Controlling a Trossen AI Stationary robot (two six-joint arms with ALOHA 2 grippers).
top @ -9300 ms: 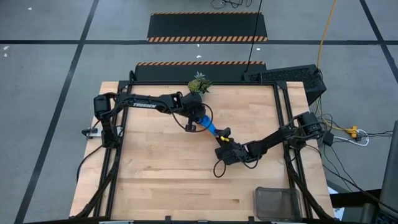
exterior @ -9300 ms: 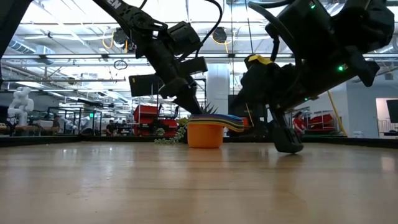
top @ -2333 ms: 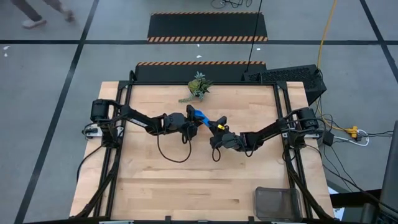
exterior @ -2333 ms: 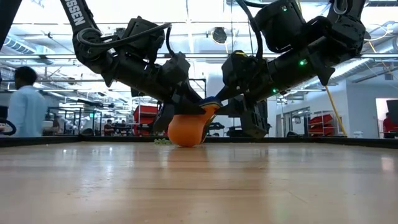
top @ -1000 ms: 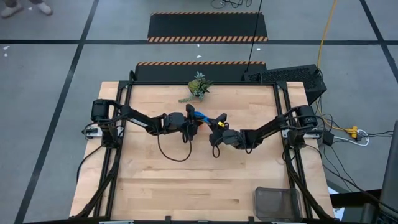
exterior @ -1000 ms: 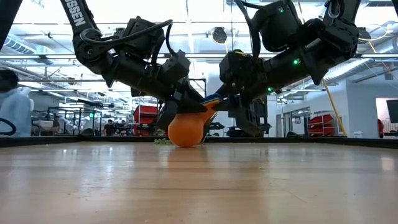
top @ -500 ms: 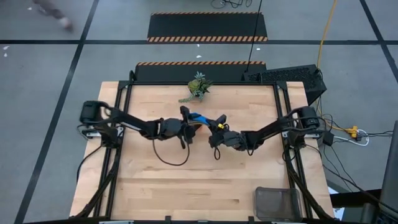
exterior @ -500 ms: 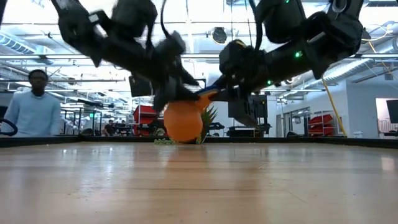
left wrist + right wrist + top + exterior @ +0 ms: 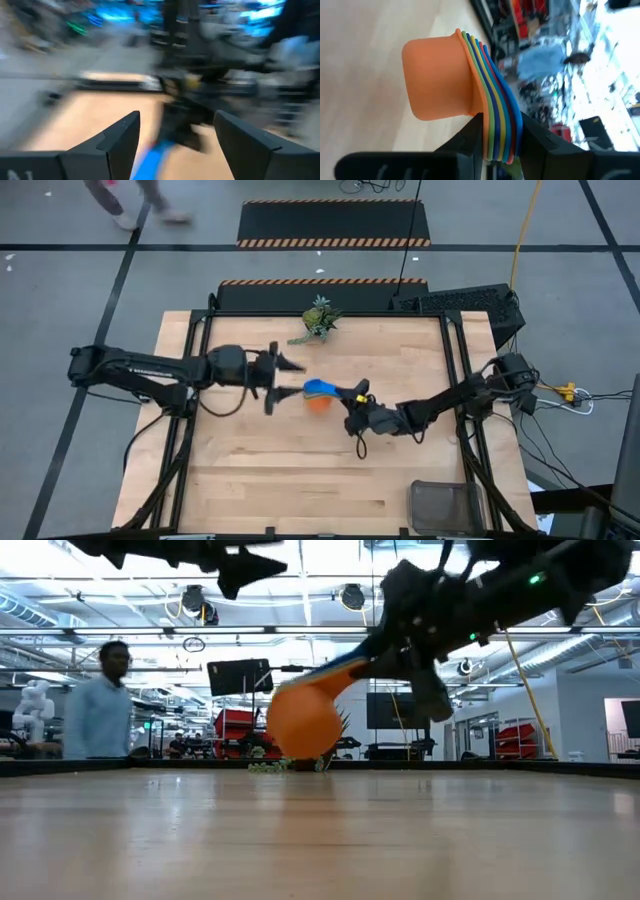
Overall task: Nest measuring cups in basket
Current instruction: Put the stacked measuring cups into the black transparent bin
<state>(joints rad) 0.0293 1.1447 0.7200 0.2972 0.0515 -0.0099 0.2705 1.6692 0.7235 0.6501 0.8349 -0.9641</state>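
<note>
The measuring cups (image 9: 455, 90), nested, hang by their handles in the right gripper's (image 9: 500, 135) closed jaws; the left gripper (image 9: 283, 377) spread and empty beside them; a slack pinch could spill the stack short of the basket (image 9: 446, 506).

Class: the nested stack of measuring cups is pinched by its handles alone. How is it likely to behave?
The measuring cups look like stiff, light plastic: the right gripper holds them aloft by the handles without sag. The stack hangs tilted in the low view, so inner cups might slip if jolted.
</note>
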